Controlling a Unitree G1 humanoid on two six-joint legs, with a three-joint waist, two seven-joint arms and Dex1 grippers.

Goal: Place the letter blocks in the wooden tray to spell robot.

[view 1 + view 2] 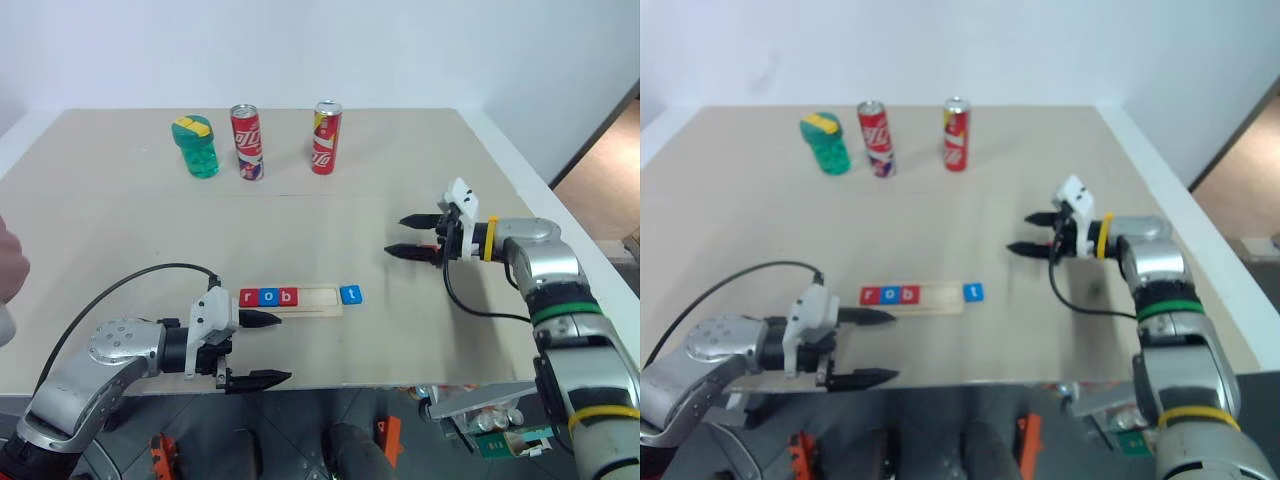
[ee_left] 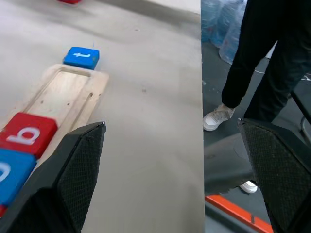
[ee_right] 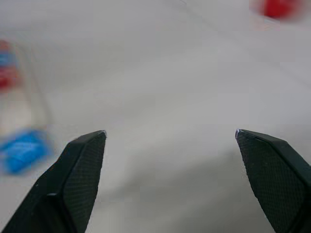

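Your right gripper (image 1: 412, 249), released, hovers at two o'clock of the blue square t tile (image 1: 351, 294), which sits just off the pale wooden tray (image 1: 318, 299).

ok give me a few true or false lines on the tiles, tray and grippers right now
1. Three letter tiles sit in the wooden tray. True: the red r, blue o and red b.
2. The blue t tile is inside the tray. False: it lies on the table just off the tray's end.
3. The right gripper is holding a tile. False: it is open and empty, above the table.
4. The left gripper is open. True.
5. Four cans stand at the far side. False: two red cans and a green container.
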